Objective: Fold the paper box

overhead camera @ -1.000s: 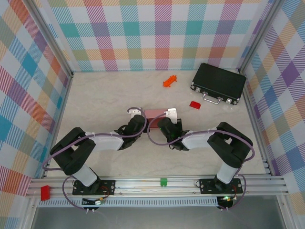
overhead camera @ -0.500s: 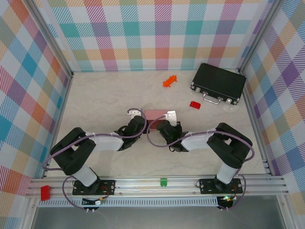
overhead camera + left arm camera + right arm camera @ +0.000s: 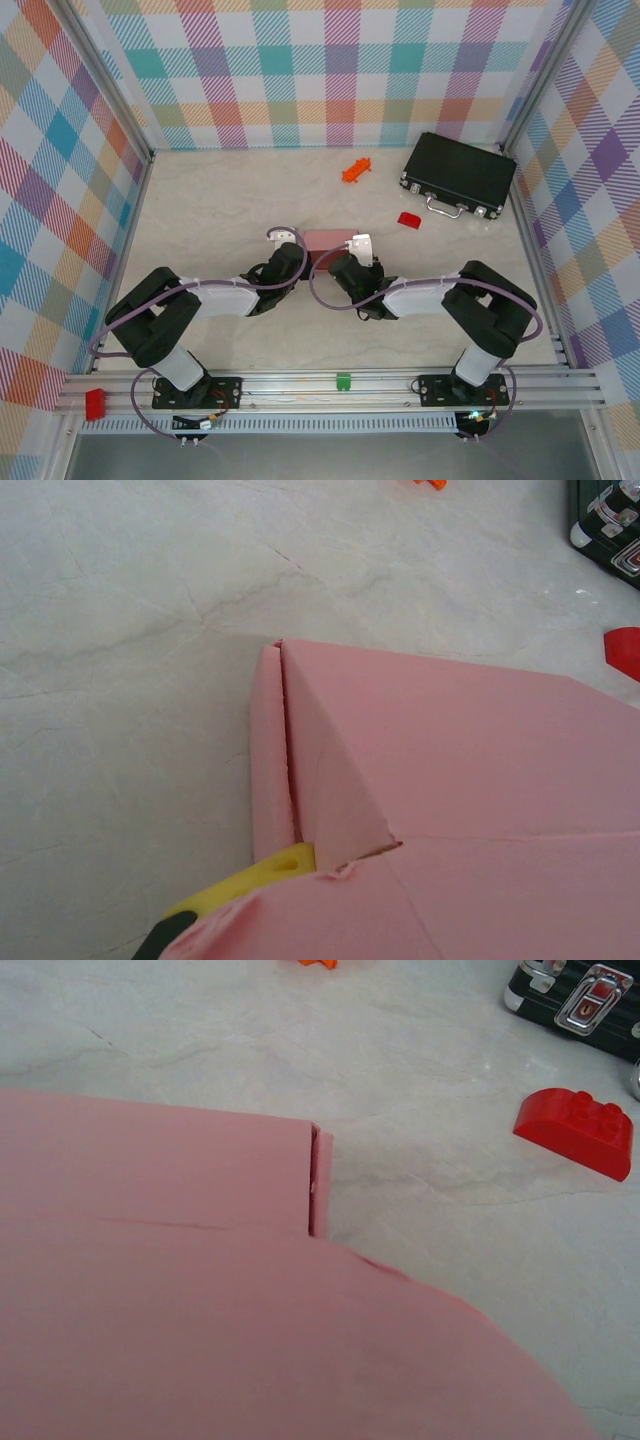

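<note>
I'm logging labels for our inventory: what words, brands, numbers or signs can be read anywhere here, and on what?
No readable text anywhere.
paper box: plain pink, no print.
black case: a small red mark on its latch, too blurred to read.
red brick: no legible lettering.

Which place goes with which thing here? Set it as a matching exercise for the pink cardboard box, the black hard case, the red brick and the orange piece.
Things:
1. pink cardboard paper box
2. black hard case
3. red rounded plastic brick
4. small orange plastic piece

Places:
A. far right corner of the table
B. middle of the table
C. just off the case's near left corner
D. far side, about mid-width

Pairs: 1-B, 2-A, 3-C, 4-D
</note>
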Controlling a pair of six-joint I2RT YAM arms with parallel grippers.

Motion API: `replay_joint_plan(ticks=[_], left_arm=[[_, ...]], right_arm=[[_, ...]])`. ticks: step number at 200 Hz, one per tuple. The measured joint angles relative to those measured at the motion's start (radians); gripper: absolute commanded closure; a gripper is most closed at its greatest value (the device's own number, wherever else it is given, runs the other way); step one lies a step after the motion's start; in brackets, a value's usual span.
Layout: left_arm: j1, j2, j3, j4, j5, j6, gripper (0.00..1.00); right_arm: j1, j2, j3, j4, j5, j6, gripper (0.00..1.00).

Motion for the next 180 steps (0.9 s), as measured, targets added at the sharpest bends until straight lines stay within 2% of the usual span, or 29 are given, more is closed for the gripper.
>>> replay_joint_plan(ticks=[23, 57, 143, 180], left_arm=[[0.000, 0.000, 0.000, 0.000, 0.000, 0.000, 1.00], [-0.005, 0.000, 0.000, 0.000, 0.001, 0.002, 0.94], [-0.006, -0.018, -0.060, 0.001, 0.034, 0.047, 0.69], [-0.006, -0.059, -0.077, 0.000, 0.043, 0.058, 0.62]], right_arm=[[0.000, -0.015, -0.006, -0.005, 0.000, 0.003, 0.73], [0.000, -0.022, -0.027, -0.020, -0.002, 0.010, 0.71], [0.001, -0.057, -0.045, -0.060, -0.003, 0.036, 0.69], [0.007, -0.073, -0.058, -0.076, -0.003, 0.051, 0.67]])
